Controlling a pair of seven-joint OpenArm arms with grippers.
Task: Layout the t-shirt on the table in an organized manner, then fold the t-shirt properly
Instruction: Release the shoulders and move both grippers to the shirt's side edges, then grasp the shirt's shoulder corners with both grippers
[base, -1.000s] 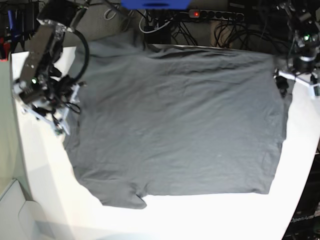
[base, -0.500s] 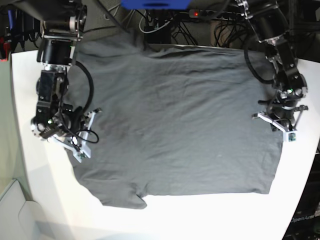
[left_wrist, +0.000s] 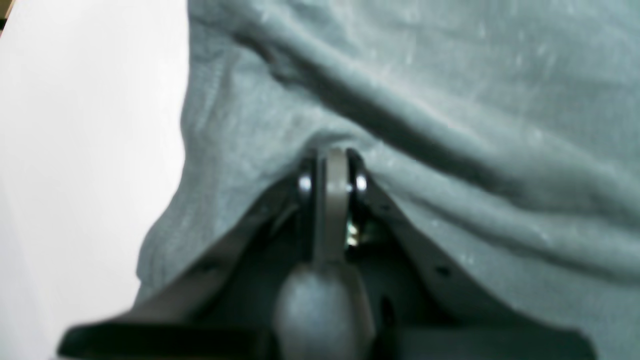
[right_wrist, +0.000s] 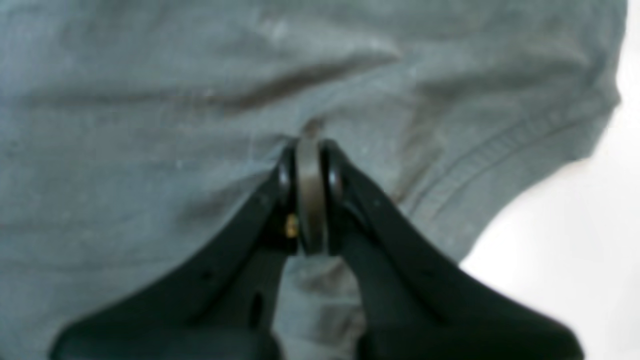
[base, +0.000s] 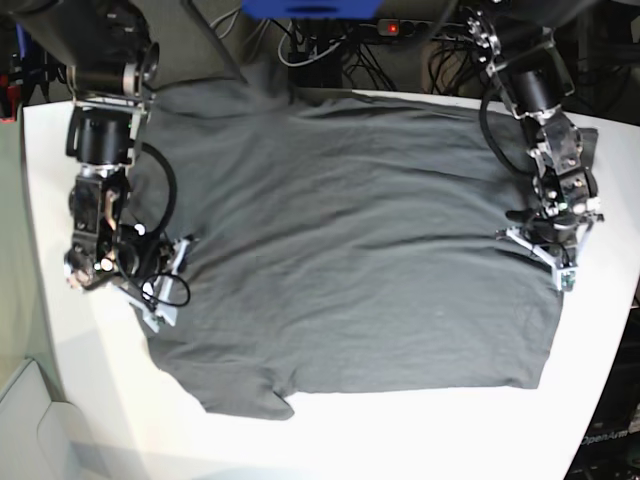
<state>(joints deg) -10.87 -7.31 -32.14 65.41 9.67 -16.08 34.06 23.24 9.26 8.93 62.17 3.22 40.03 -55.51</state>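
1. Because the large smooth white tabletop with rounded corners (base: 60, 400) carries everything, I begin with it: the plain dark charcoal-grey soft cotton short-sleeved t-shirt (base: 350, 250) lies spread over its middle. White surface shows along the near edge and at both sides.

2. As I judge it, the laying-out step is nearly done and the fold is about to begin, since the t-shirt lies almost flat and each arm grips one side edge.

3. The next move, I think, calls for both arms to open their grippers and let go of the two pinched edges.

4. The t-shirt looks wide and mostly smooth, with long shallow wrinkles across the body. One sleeve lies flat at the near edge; at the far side some cloth seems to hang over the table edge, but I cannot tell how much.

5. The right gripper (right_wrist: 311, 145), at the left side of the base view, has its jaws pressed together on a small ridge of cloth, near a stitched hem that curves toward the white table.

6. The left gripper (left_wrist: 334, 155), at the opposite side, is also closed tight with a fold of fabric pinched between the tips, close beside the edge of the cloth.
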